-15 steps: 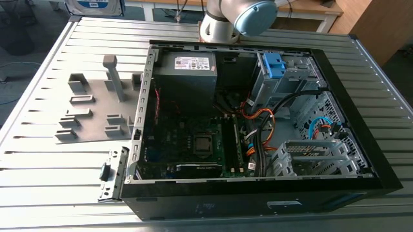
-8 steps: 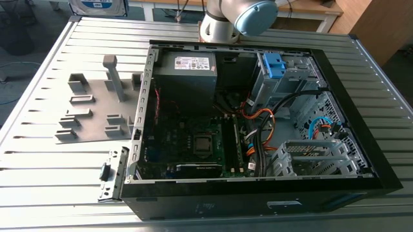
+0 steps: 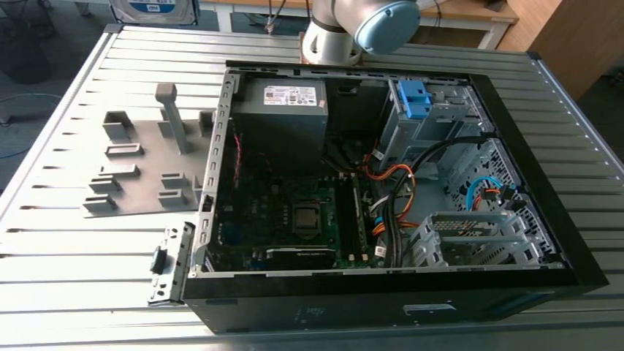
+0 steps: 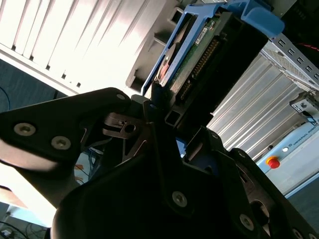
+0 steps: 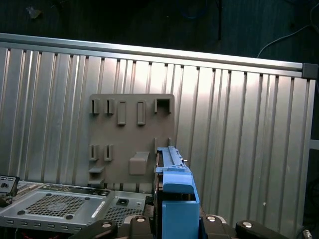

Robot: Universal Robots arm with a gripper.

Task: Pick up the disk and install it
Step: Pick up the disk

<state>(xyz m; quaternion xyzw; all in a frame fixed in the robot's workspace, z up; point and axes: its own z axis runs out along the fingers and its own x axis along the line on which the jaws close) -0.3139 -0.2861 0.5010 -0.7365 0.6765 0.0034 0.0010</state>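
Gripping the disk (image 5: pixel 174 189) edge-on, the gripper (image 5: pixel 174 224) holds it aloft

The power supply (image 3: pixel 292 121) inside the computer case (image 3: pixel 546 219) carries a white label (image 3: pixel 292 93) with a red band; its print is too small to read. In the second wrist view, a white box (image 4: pixel 299 144) bears one short line of dark print beside a red button (image 4: pixel 272 162).
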